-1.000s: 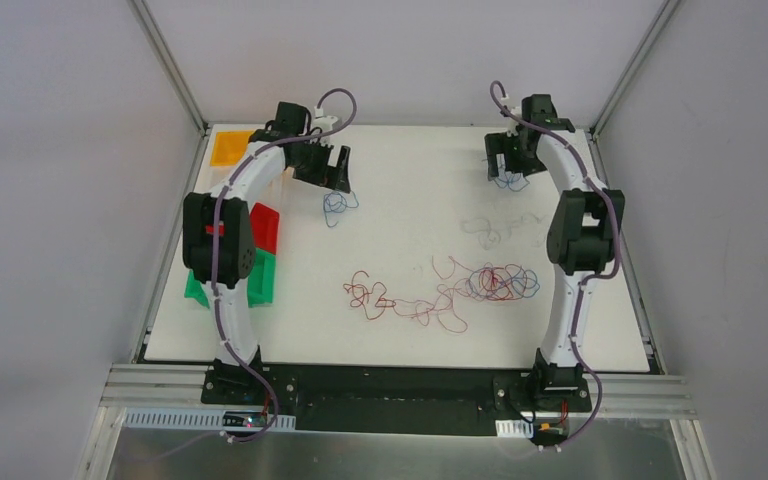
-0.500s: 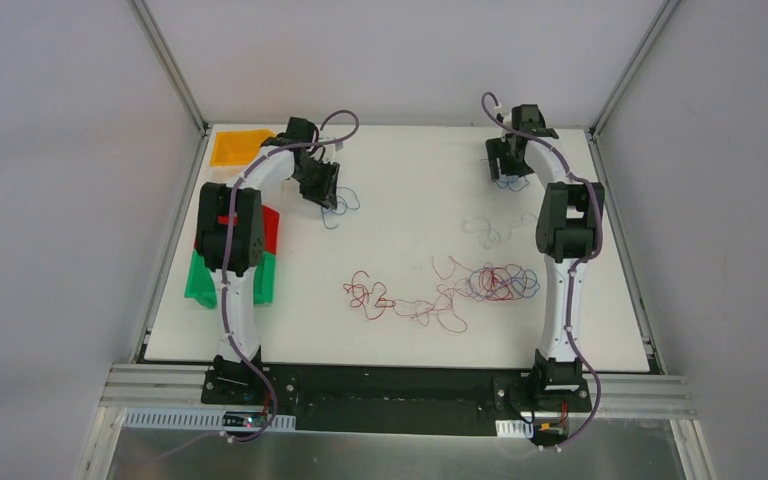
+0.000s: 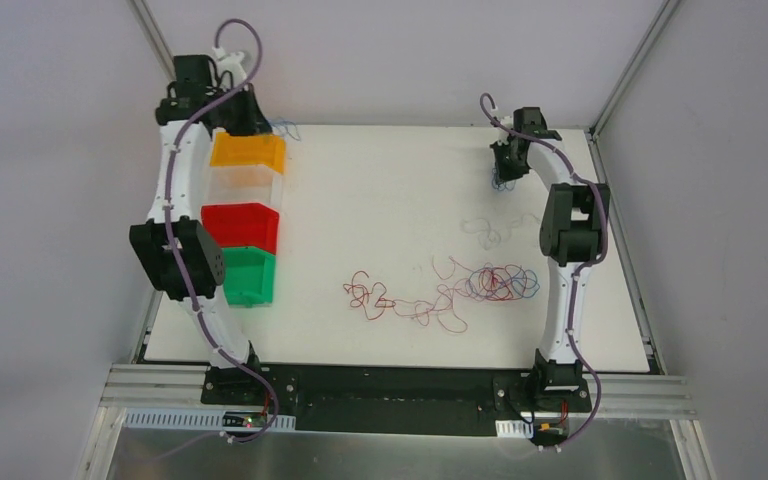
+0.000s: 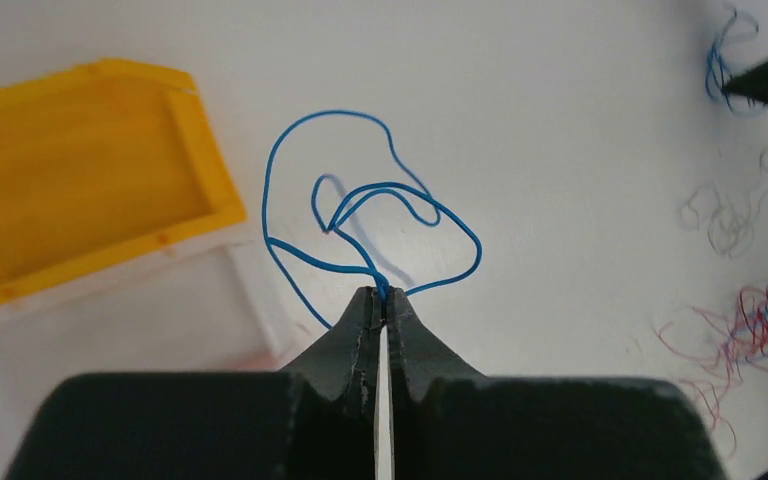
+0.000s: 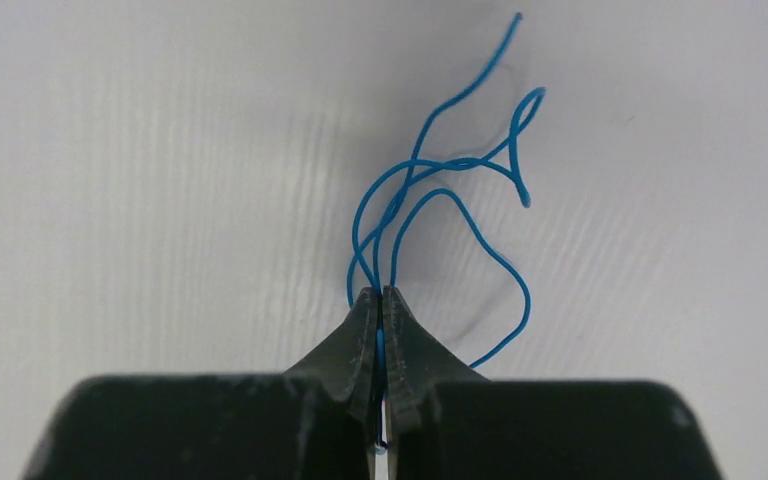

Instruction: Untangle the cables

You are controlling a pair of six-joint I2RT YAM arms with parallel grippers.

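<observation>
The cables lie in separate groups. A red, blue and purple tangle (image 3: 498,283) sits right of centre, with red loops (image 3: 380,298) trailing to its left and a pale loop (image 3: 485,232) behind it. My left gripper (image 4: 382,297) is shut on a blue cable (image 4: 360,200), lifted beside the yellow bin (image 4: 70,200); from above it is at the back left corner (image 3: 260,122). My right gripper (image 5: 380,293) is shut on another blue cable (image 5: 440,190), low over the table at the back right (image 3: 508,165). The tangle (image 4: 760,325) also shows at the right edge of the left wrist view.
A row of bins lines the table's left side: yellow (image 3: 248,152), clear (image 3: 243,185), red (image 3: 243,225) and green (image 3: 248,275). Metal frame posts rise at both back corners, and grey walls close in the sides.
Both grippers closed on their blue cables. The left arm rose and moved a little towards the back left corner, carrying its cable and uncovering the bins. The right arm barely moved.
</observation>
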